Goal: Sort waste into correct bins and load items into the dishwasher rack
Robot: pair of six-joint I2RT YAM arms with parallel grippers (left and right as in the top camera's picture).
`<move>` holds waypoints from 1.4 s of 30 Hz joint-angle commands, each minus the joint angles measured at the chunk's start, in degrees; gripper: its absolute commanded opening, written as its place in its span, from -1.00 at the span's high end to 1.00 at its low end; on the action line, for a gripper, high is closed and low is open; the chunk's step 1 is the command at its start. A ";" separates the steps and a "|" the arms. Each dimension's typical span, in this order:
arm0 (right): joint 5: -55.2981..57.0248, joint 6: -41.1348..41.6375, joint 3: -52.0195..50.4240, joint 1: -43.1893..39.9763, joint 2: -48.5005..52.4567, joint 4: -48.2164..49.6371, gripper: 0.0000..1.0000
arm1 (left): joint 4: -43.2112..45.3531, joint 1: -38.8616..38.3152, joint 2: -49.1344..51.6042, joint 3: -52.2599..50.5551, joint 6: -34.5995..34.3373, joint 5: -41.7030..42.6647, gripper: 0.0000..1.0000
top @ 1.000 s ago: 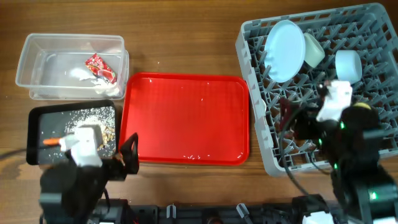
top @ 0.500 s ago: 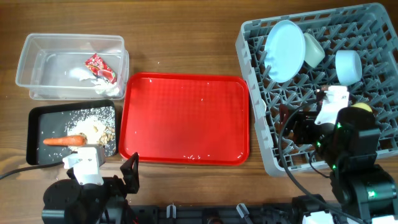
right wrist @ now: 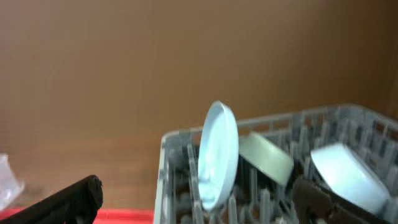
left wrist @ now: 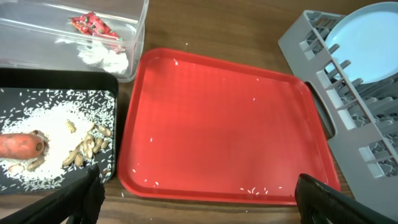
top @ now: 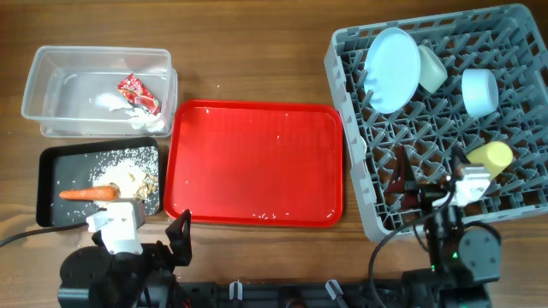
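Observation:
The clear tub (top: 51, 60) holds the red wrapper (top: 137, 92) and the white tissue (top: 116, 104). The black tray (top: 50, 167) holds the carrot (top: 88, 193) and beige scraps (top: 133, 178). The grey rack (top: 342, 51) holds the light blue plate (top: 392, 58), pale green bowl (top: 431, 68), small light blue bowl (top: 479, 91) and yellow cup (top: 490, 155). My left gripper (left wrist: 199, 205) is open and empty at the front edge, below the black tray. My right gripper (right wrist: 199, 205) is open and empty over the rack's front part. The white spoon is out of view.
The red serving tray (top: 257, 162) lies in the middle with a few rice grains on it. It also shows in the left wrist view (left wrist: 217, 118), between the black tray (left wrist: 37, 81) and the rack (left wrist: 323, 56). Wood table lies beyond the rack.
My right arm has drawn back toward the front edge, leaving the yellow cup in the rack. My left arm pulled back off the black tray, uncovering the carrot, then stayed still.

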 commanded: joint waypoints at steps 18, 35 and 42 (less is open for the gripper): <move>-7.65 -7.98 -14.69 -4.02 -6.43 6.32 -1.00 | 0.13 -0.28 -0.28 -0.26 0.68 -0.37 -1.00; -7.65 -8.00 -14.69 -4.02 -6.43 6.32 -0.99 | 0.15 -0.28 -0.28 -0.26 0.68 -0.37 -1.00; -7.65 -7.98 -14.69 -4.02 -6.43 6.29 -1.00 | 10.97 5.18 -6.19 -10.16 1.11 -0.61 -1.00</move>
